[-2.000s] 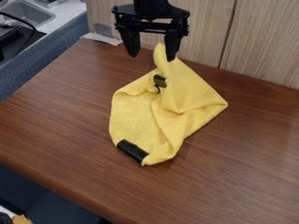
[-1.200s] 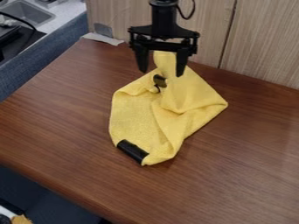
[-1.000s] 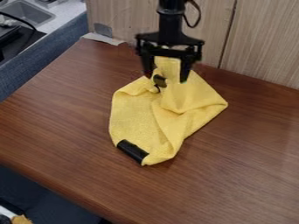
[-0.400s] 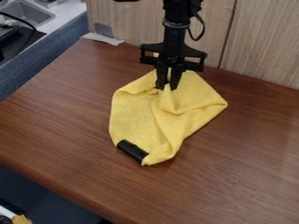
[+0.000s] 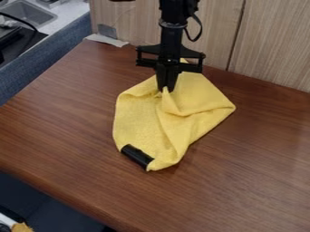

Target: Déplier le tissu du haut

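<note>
My gripper (image 5: 165, 89) hangs over the upper part of the yellow cloth (image 5: 142, 120), shut on a raised fold of it. Below the fingertips the cloth rises in a small peak. The rest lies folded and creased on the brown table, with one corner pointing right. A black clip-like piece (image 5: 137, 157) sits on its lower left edge. The part of the cloth behind the gripper is partly hidden.
The brown wooden table (image 5: 254, 158) extends around the cloth. Wood-grain panels (image 5: 272, 45) stand along its back edge. A blue padded edge (image 5: 36, 68) and a sink (image 5: 30, 13) are at the upper left.
The gripper came down and right onto the cloth, closed on its upper part, then shifted slightly left. The cloth beneath is pinched up; its lower part stays where it was.
</note>
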`<move>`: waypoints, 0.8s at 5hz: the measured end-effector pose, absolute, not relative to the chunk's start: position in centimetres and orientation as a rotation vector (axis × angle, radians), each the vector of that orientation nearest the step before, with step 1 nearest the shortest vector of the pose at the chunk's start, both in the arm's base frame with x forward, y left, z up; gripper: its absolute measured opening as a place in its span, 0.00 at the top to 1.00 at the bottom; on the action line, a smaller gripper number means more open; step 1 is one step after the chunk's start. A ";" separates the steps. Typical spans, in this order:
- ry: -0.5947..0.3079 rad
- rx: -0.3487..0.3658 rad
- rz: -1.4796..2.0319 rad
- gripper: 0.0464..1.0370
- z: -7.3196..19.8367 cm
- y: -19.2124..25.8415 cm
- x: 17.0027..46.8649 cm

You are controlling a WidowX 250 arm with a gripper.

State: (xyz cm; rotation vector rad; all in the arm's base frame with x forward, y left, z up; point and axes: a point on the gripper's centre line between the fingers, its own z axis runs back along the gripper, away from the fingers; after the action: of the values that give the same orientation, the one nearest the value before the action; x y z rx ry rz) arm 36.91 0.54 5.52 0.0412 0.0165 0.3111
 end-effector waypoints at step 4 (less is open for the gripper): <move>-0.156 -0.027 0.097 0.99 11.9 -7.9 42.1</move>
State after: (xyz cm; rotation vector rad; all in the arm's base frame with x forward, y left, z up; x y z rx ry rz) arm 42.06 -7.87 11.93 -0.0272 -0.1561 0.0971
